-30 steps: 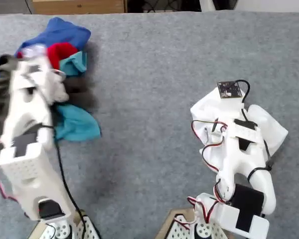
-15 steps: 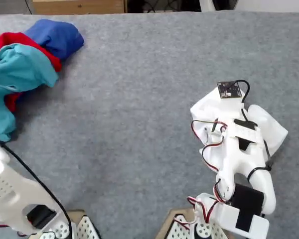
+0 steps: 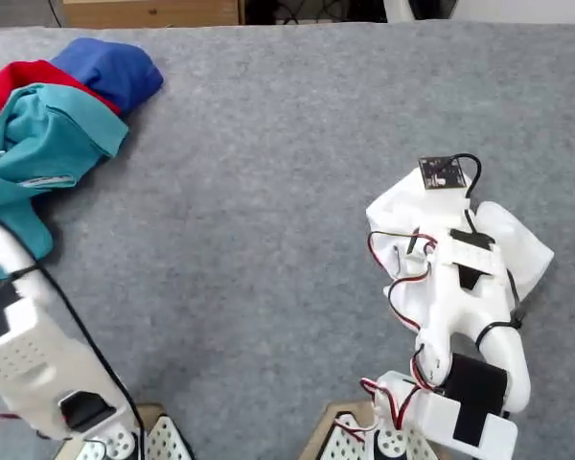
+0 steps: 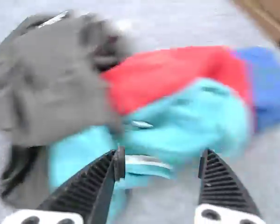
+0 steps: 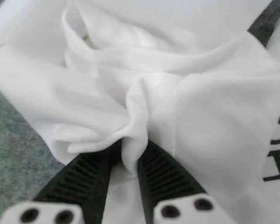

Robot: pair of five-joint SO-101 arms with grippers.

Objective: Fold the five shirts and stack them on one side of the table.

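Sorting stage, seemingly: pinching the white shirt [image 5: 200,116] in the right gripper [image 5: 130,154], hanging the left gripper [image 4: 162,161] agape over the teal shirt [image 4: 191,121]. Next, probably: lower, clamp.

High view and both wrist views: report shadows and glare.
High view: even light, faint shadow beside the crumpled blue fabric shirt. Right wrist view: soft shadows in folds of the bunched white fabric shirt. Left wrist view: no glare on the crumpled teal fabric shirt.

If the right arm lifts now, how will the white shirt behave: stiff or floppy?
Probably floppy: the white shirt lies in soft, bunched folds. It would likely hang from the one ridge pinched in the right gripper, not rise flat. It looks like thin, light cloth, so the grip should hold.
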